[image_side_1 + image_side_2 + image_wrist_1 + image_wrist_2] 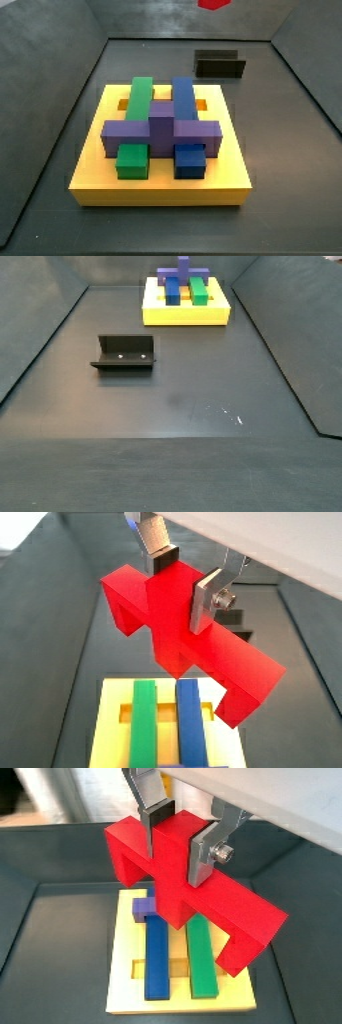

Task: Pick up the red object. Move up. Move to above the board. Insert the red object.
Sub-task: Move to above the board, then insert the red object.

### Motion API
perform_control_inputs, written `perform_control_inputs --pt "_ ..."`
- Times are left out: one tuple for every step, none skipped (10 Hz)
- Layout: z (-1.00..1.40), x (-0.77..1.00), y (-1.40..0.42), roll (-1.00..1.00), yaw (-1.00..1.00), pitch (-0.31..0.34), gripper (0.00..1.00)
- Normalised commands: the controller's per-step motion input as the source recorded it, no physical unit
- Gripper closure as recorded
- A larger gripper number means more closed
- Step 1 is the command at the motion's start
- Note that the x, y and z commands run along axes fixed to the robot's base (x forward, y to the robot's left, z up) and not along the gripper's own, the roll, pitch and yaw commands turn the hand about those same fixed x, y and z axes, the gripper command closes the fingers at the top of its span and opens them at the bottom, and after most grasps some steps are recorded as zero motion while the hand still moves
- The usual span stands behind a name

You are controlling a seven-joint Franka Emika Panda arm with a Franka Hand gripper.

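Red object (pixel 181 622) in gripper (pixel 187 574) fingers.

Side views: claw out of frame in both. Red object (pixel 213 3) cropped by top edge, only a sliver visible. Wrist views: red object (pixel 181 622) hides part of the board (pixel 112 717); board's near end cropped in the first.

The hand (pixel 183 830) hangs high in the air, its silver fingers (pixel 209 600) clamped together on a piece.
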Motion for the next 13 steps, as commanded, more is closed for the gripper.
perform_control_inputs --pt "0.05 0.05 -0.16 0.02 1.0 0.105 1.0" --pt "0.04 0.05 -0.11 0.02 1.0 0.114 1.0" --pt "0.03 0.06 -0.08 0.03 1.0 0.128 1.0" --pt "0.03 0.06 -0.06 0.03 1.0 0.144 1.0" --pt "0.03 0.06 -0.05 0.04 1.0 0.168 1.0" --pt "0.04 0.06 -0.04 0.05 1.0 0.193 1.0" --pt "0.04 0.06 -0.04 0.06 1.0 0.244 1.0" --pt "0.03 0.06 -0.04 0.06 0.92 0.253 1.0" --pt "0.03 0.07 -0.04 0.06 0.56 0.213 1.0" --pt "0.03 0.07 -0.03 0.05 0.41 0.19 1.0" --pt "0.03 0.06 -0.03 0.05 0.21 0.148 1.0" --pt "-0.55 0.07 0.28 -0.15 0.2 0.0 1.0" --pt "-0.63 0.05 0.29 -0.23 0.19 0.0 1.0"
